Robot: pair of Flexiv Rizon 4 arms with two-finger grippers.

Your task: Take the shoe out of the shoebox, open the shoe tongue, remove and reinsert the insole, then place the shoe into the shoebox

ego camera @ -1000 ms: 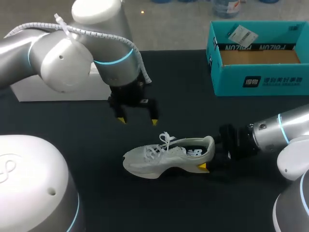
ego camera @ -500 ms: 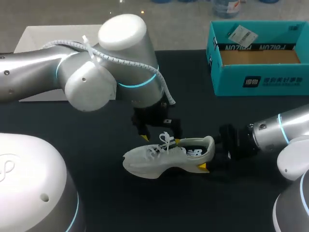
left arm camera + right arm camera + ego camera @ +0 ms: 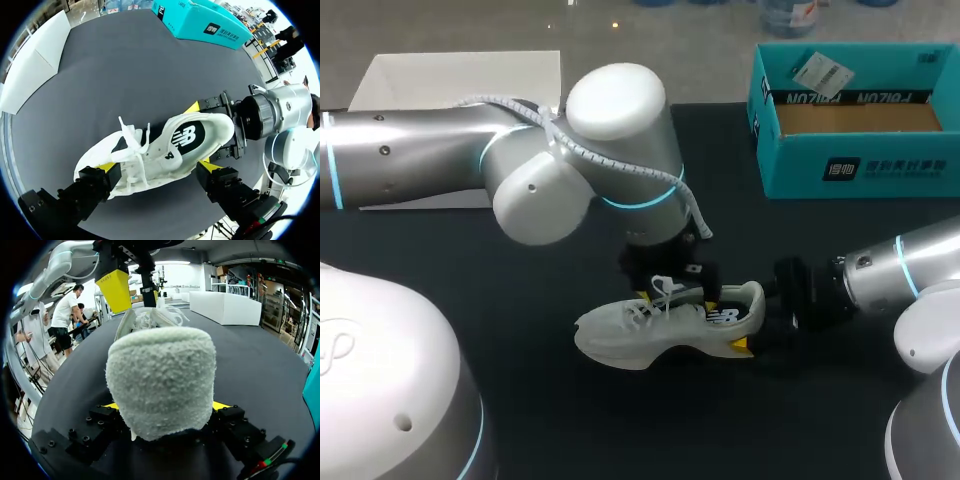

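Plainly out of its box, the white shoe [image 3: 620,335] rested on its sole near the middle of the black table [image 3: 550,420], toe toward my left and heel toward my right. Its laces [image 3: 663,287] sat in a loose bow over the tongue, which they mostly hid, and a dark insole [image 3: 192,131] showed through the opening. The right gripper [image 3: 755,320] was clenched on the padded heel, one finger on each side of it. The left gripper [image 3: 677,292] hung over the laces with its jaws released, its fingers [image 3: 95,182] straddling the midfoot. Whether a tip brushed the upper I could not quite tell from the wrist view. The teal shoebox [image 3: 860,172] stood open and well apart, at the table's far right corner.

I judged the shoe light and soft. Its thin mesh upper would dimple under a pinch, the foam sole had some give, and the plush heel collar would squash rather than slip. With the heel pinned, the tongue's free upper edge, just behind the bow, looked the place to take hold, though the loose laces could snag a fingertip. The insole seemed thin and bendy, best pinched at its heel end.
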